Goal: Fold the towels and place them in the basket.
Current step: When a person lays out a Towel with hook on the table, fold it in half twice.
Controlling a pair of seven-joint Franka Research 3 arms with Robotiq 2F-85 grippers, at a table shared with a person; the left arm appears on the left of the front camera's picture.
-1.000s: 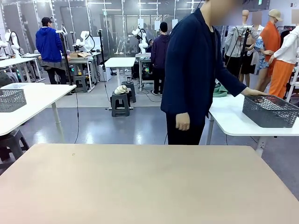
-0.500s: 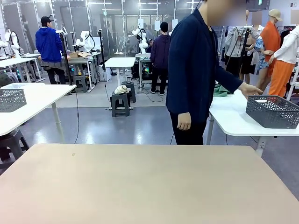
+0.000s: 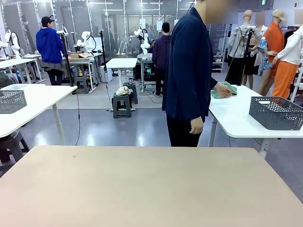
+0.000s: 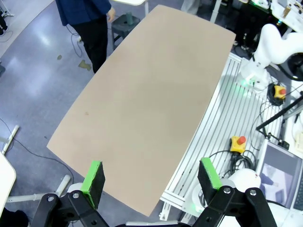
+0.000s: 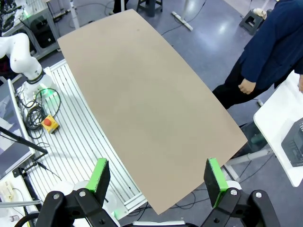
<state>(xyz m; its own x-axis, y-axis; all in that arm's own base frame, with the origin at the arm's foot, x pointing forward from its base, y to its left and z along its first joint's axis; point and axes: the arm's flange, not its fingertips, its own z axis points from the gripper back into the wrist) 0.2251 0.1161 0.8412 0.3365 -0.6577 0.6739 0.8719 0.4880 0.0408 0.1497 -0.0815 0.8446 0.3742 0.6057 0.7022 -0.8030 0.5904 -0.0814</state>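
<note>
A green towel [image 3: 221,90] lies on a white side table [image 3: 236,124] beyond my beige table [image 3: 142,184], and the person's hand [image 3: 222,90] rests on it. The dark grey lattice basket [image 3: 277,112] stands on the same side table, further right; its corner [image 5: 296,149] also shows in the right wrist view. My left gripper [image 4: 151,175] hangs open high over the beige table [image 4: 147,99], nothing between its green pads. My right gripper [image 5: 157,176] is likewise open above the bare beige table [image 5: 151,104].
The person in a dark jacket [image 3: 189,71] stands at the far edge, turned to the side table. A paler grey basket [image 3: 12,100] sits on another white table at the left. A beige bundle [image 3: 124,91] lies on a stool behind.
The person's hand has left the basket and moved left onto the green towel, the body turning with it. Both grippers stay open.
</note>
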